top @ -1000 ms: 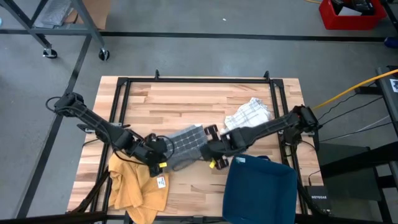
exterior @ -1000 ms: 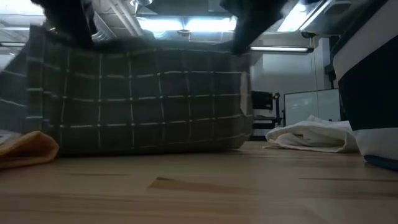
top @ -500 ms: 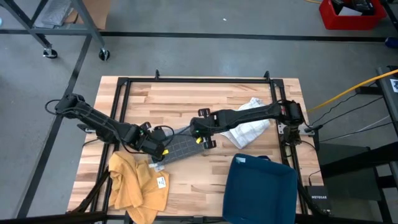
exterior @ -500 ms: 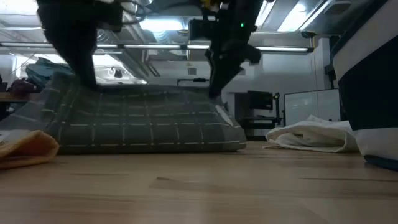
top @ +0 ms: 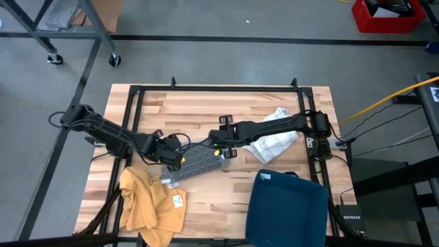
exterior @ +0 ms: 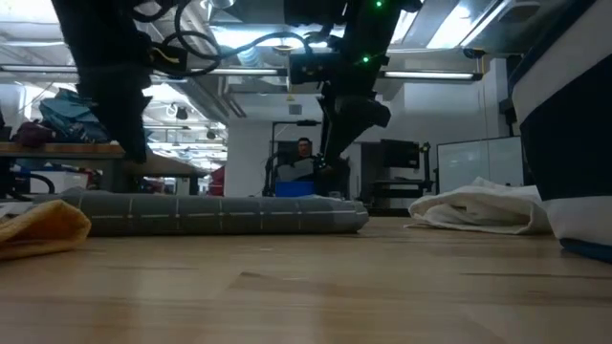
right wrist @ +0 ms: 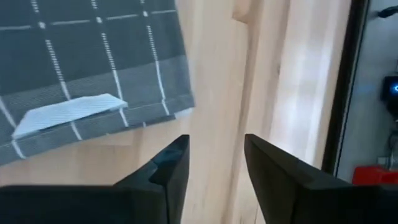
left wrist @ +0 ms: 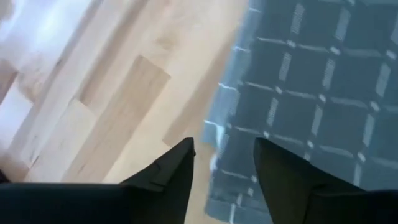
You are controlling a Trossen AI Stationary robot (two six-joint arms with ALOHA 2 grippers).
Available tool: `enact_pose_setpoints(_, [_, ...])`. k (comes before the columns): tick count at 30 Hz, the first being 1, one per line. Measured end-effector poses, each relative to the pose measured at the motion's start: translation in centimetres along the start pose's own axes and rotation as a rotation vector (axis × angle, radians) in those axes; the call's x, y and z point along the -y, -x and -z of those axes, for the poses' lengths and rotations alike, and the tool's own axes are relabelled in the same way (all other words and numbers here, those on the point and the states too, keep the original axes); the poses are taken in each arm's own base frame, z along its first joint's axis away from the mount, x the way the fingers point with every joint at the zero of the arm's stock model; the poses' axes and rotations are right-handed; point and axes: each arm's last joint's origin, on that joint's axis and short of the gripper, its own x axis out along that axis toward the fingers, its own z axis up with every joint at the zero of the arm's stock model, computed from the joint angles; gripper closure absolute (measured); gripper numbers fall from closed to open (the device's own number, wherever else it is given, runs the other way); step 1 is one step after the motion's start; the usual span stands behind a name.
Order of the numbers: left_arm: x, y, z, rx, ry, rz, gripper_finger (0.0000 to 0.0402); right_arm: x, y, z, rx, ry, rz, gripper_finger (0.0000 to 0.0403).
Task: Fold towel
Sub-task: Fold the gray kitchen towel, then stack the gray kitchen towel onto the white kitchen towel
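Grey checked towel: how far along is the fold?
Done: the grey checked towel lies flat and doubled on the table, edges stacked in the low view. In hand: nothing; the left gripper and right gripper hang open just above its ends, both empty. Left: perhaps another fold. The yellow cloth and white towel lie crumpled.

blue bin [top: 285, 209] cut off by the frame edge (high view), distant person [exterior: 302, 150] blurred

Left pincer [top: 173, 155] open; right pincer [top: 221, 146] open, empty.
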Motion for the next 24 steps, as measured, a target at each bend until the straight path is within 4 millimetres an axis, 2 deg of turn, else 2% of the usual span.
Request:
enact_pose_setpoints(4, [-0.7, -0.4, -0.6, 0.008, 0.064, -0.036, 0.0238, -0.1, 0.0, 0.1, -0.011, -0.031, -0.010, 0.0237])
enact_pose_setpoints(9, [-1.3, -0.7, -1.1, -0.004, -0.020, -0.046, 0.0238, -0.3, 0.2, 1.2, -0.120, -0.074, -0.034, 0.0246])
enact_pose_setpoints(12, [-1.5, -0.8, -1.2, -0.026, -0.120, -0.025, 0.0238, -0.3, 1.1, 1.7, -0.197, -0.103, -0.136, 0.0252])
enact_pose_setpoints(16, [-1.8, -0.7, -1.4, -0.045, -0.207, 0.009, 0.0238, -0.1, 2.5, 1.4, -0.209, -0.136, -0.299, 0.0256])
enact_pose_setpoints(20, [-2.3, -0.2, -1.6, -0.025, -0.234, 0.022, 0.0238, 0.4, 3.4, 1.0, -0.170, -0.150, -0.330, 0.0256])
enact_pose_setpoints(24, [-3.3, 1.2, -1.6, 0.033, -0.172, 0.060, 0.0238, 1.4, 5.0, 1.7, -0.159, -0.132, -0.346, 0.0256])
